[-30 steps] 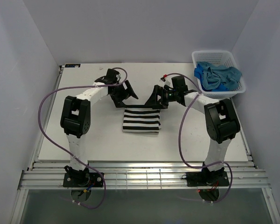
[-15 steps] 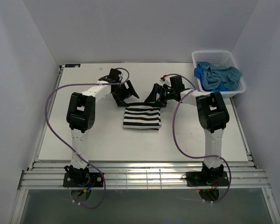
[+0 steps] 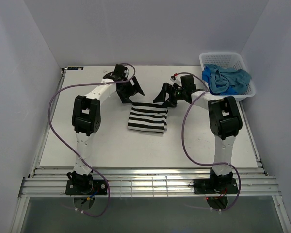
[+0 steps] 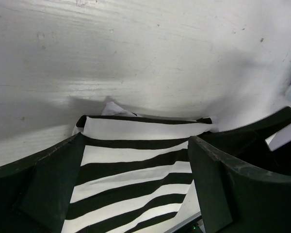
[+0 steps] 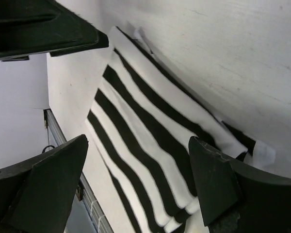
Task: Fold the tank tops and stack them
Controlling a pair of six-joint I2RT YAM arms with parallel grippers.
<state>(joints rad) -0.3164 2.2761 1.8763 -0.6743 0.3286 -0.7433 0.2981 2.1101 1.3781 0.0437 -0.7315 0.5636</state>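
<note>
The black-and-white striped tank top [image 3: 146, 118] lies folded into a flat rectangle at the table's middle. It also shows in the left wrist view [image 4: 136, 165] and the right wrist view [image 5: 140, 131]. My left gripper [image 3: 133, 92] is open and empty, just beyond the top's far left corner. My right gripper [image 3: 164, 96] is open and empty, just beyond its far right corner. In each wrist view the open gripper [image 4: 136, 141] [image 5: 138, 143] frames the striped cloth without touching it. A heap of blue cloth [image 3: 225, 78] lies in the basket; I cannot tell its two shades apart.
The white lattice basket [image 3: 206, 60] stands at the table's far right corner. The white table [image 3: 98, 139] ends in a metal rail at the near edge. Grey walls close in the left, right and far sides.
Both grippers stayed open and drew back toward the far side. The top stayed flat.
</note>
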